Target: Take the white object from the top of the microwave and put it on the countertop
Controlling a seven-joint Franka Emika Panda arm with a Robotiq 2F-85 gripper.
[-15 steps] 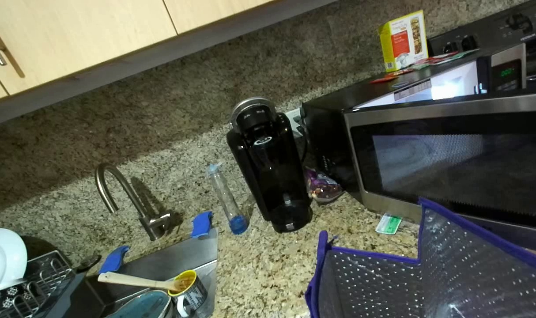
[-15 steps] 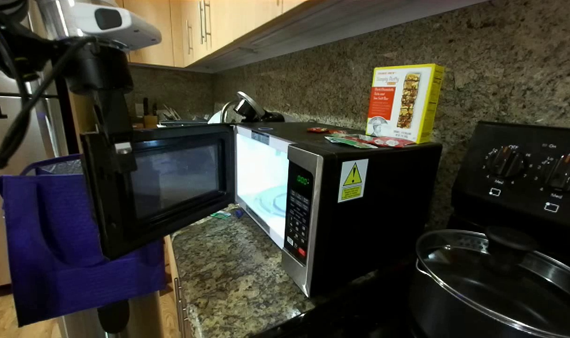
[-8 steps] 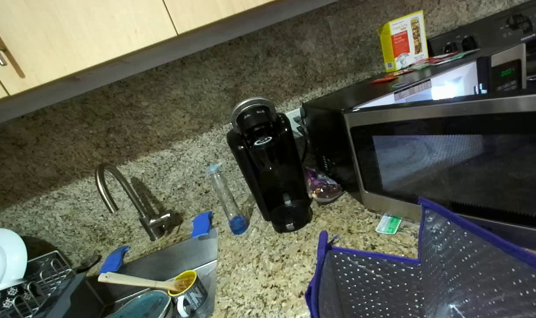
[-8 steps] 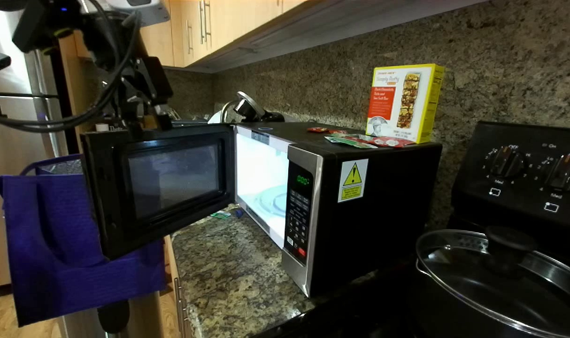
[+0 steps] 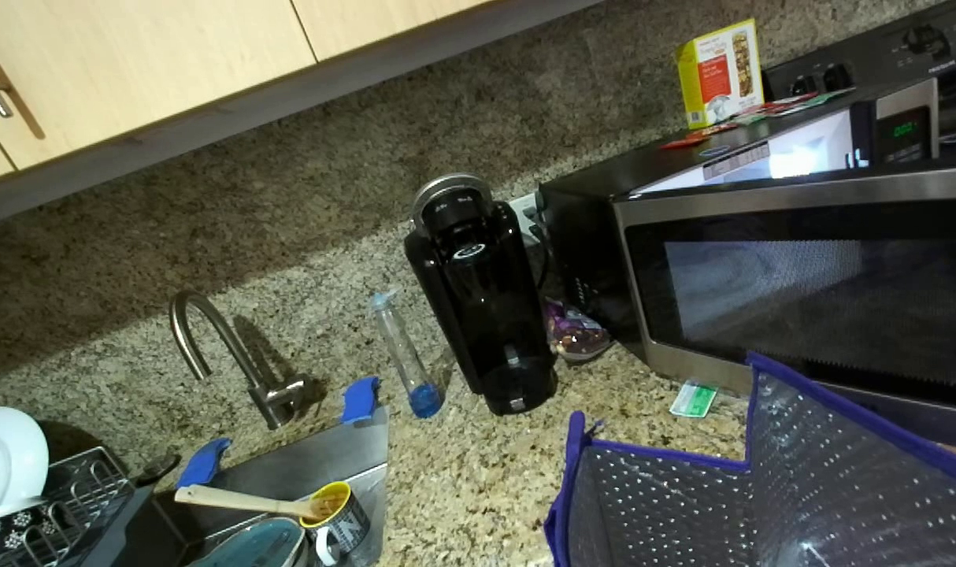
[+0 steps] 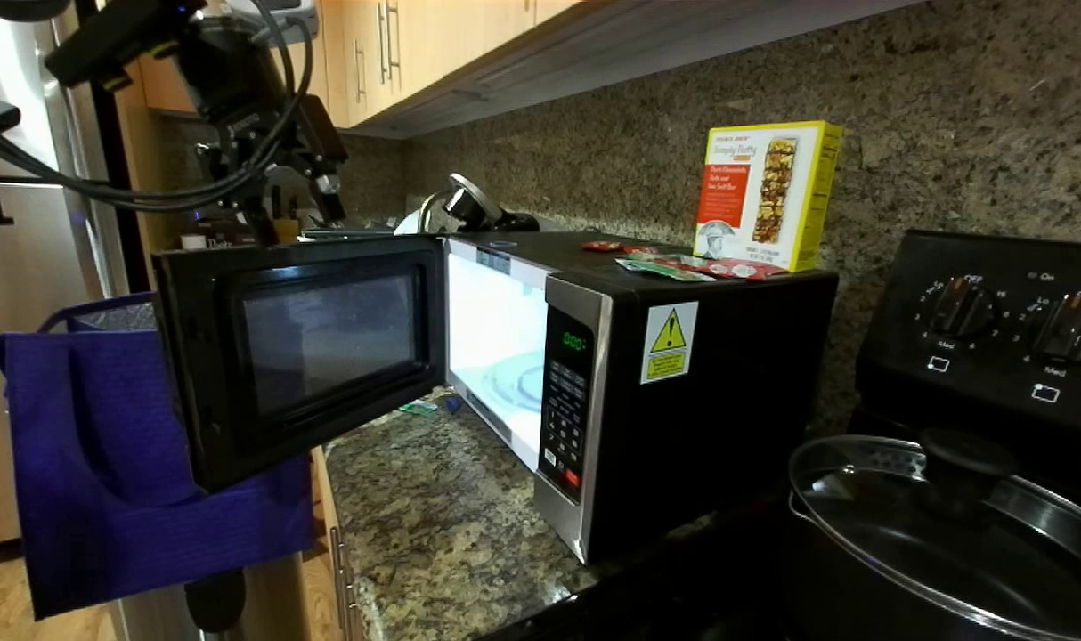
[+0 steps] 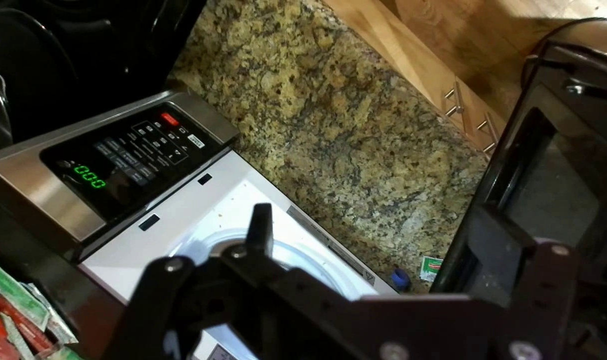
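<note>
Going left to right in an exterior view, we are meeting a purple bag (image 6: 149,463); then the gripper (image 6: 298,224), appearing just over the top edge of the open door (image 6: 327,347), spread wide and, as the wrist view is confirming, holding nothing; a green-and-white loose packet (image 6: 418,407) is lying on the counter (image 6: 442,507), near the door; the microwave (image 6: 692,445) is standing there too, with flat packets (image 6: 665,269) lying on its top and a box (image 6: 759,200), yellow-sided and white-faced, standing upright just behind them; we are not making out for certain which is the white object; the box or a packet may be meant, so we are taking it to be waiting up there.

We are judging the step in hand to be the approach, before any grasp; the next move is calling for travel over the microwave, clear of the door, then a careful lowering around the chosen thing; compared with a second ago, the gripper is sitting higher and farther right in that view, no longer covering the door; box, packets and door are staying put.
</note>
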